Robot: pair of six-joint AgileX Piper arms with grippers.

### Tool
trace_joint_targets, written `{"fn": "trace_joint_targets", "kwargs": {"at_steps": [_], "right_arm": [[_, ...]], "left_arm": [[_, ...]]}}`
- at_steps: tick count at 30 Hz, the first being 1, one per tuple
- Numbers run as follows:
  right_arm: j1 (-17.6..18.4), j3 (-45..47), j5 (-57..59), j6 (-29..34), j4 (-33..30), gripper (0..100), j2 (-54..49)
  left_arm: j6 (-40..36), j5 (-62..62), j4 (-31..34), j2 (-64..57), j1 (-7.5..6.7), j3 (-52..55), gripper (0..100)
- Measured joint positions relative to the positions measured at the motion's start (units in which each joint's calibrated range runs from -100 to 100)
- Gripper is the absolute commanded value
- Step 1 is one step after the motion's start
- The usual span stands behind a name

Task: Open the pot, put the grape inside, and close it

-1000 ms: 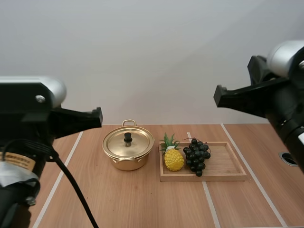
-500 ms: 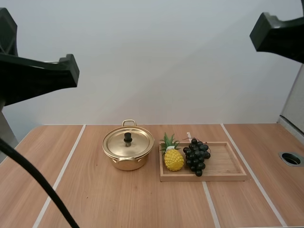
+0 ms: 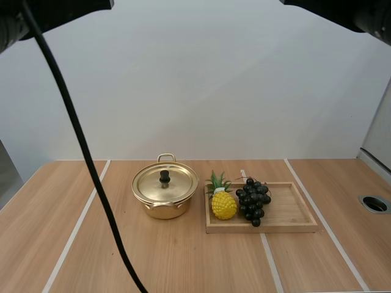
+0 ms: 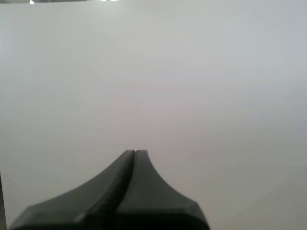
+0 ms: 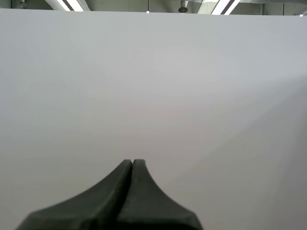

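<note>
The bunch of grapes (image 3: 252,201) is lying in the wooden tray (image 3: 290,210), which is sitting just beside the pot (image 3: 164,198) on the table (image 3: 183,262). A yellow pineapple (image 3: 223,204) is standing in the same tray between the grapes and the pot, touching the bunch or nearly so (the gap is too fine to judge). The pot is wearing its lid (image 3: 165,183), with the black knob (image 3: 164,176) pointing straight up. Nothing is lying over the lid or over the grapes.

The left jaws are pressing together into one dark wedge, holding nothing and facing a plain pale wall. The right jaws are doing the same, closed tight on nothing. The left arm (image 3: 55,9) and right arm (image 3: 342,12) are hanging high over the table, so both the pot and the grapes are sitting well apart from either pair of jaws, far below them.
</note>
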Motion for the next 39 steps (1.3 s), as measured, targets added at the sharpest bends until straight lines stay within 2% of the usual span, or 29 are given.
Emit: {"fn": "trace_joint_targets", "kwargs": {"at_steps": [7, 8, 10, 11, 12, 14, 16, 17, 28, 31, 36, 39], "right_arm": [[0.0, -4.3, 0.0, 0.0, 0.0, 0, 9.2], [0.0, -4.6, 0.0, 0.0, 0.0, 0, 9.9], [0.0, -4.8, 0.0, 0.0, 0.0, 0, 10.5], [0.0, -4.8, 0.0, 0.0, 0.0, 7, 10.7], [0.0, -4.9, 0.0, 0.0, 0.0, 19, 10.7], [0.0, -4.9, 0.0, 0.0, 0.0, 51, 10.7], [0.0, -5.1, 0.0, 0.0, 0.0, 92, 10.7], [0.0, -5.2, 0.0, 0.0, 0.0, 100, 10.7], [0.0, -5.2, 0.0, 5.1, 0.0, 100, 8.6], [0.0, -5.2, 0.0, 5.2, 0.0, 100, 8.6], [-0.3, -5.2, 3.1, 4.0, 0.0, 100, 8.7], [-0.8, -5.2, 4.7, 2.4, 0.0, 100, 8.9]], "left_arm": [[0.0, 1.9, 0.0, 10.9, 0.00, -8.0, 1], [0.0, 2.6, 0.0, 11.8, 0.00, -8.4, 3], [0.0, 3.6, 0.0, 13.1, 0.00, -9.1, 13], [0.0, 4.2, 0.0, 13.7, 0.00, -9.5, 20], [0.0, 5.1, 0.1, 14.0, 0.00, -9.6, 29], [0.0, 6.5, 0.1, 14.4, 0.00, -10.2, 51], [0.8, 7.3, 0.1, 14.7, 0.00, -10.6, 81], [1.5, 7.6, 0.2, 14.7, 0.00, -10.6, 98], [9.2, 11.7, 0.2, 14.8, 0.00, -10.6, 100], [13.8, 11.7, 0.1, 14.8, 0.00, -10.6, 100], [23.5, 15.9, -5.8, 17.5, 0.10, -10.6, 100], [25.8, 17.6, -7.7, 19.2, 0.10, -10.6, 100]]}}
